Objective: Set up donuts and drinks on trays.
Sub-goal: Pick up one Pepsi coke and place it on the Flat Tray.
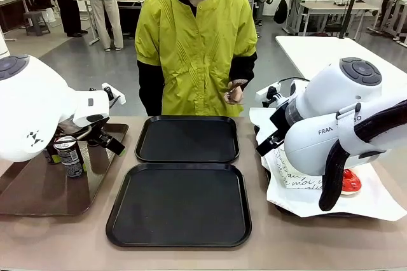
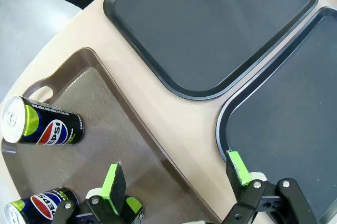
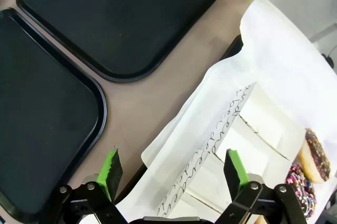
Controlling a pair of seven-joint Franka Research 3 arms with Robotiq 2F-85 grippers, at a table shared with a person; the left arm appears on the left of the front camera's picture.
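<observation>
Over the brown tray [image 2: 105, 124], left gripper [image 2: 175, 174] hangs with jaws apart above three Pepsi cans [image 2: 45, 128].
Cans look light, rigid, slick: pinch mid-body. One sits just beside it, the others farther off. Right gripper [image 3: 172, 167], also spread, hovers over thin paper donut boxes [image 3: 247, 145], easily crushed; both black trays [image 1: 180, 204] lie on the counter [image 1: 267, 255] between.

Both arms are chunky glossy white shells. The left arm [image 1: 32, 109] and right arm [image 1: 331, 102] each have a round grey cap [image 1: 360, 70], and the right one also has dark "FRAN…" lettering [image 1: 331, 130] and a fat black cable sleeve [image 1: 334, 175]. The jaws are black linkages with silver screws [image 2: 254, 184] and bright green pads [image 2: 114, 181]. The person [image 1: 197, 42] has a lime-yellow short-sleeved smock [image 1: 203, 23] over black long sleeves [image 1: 149, 86].
</observation>
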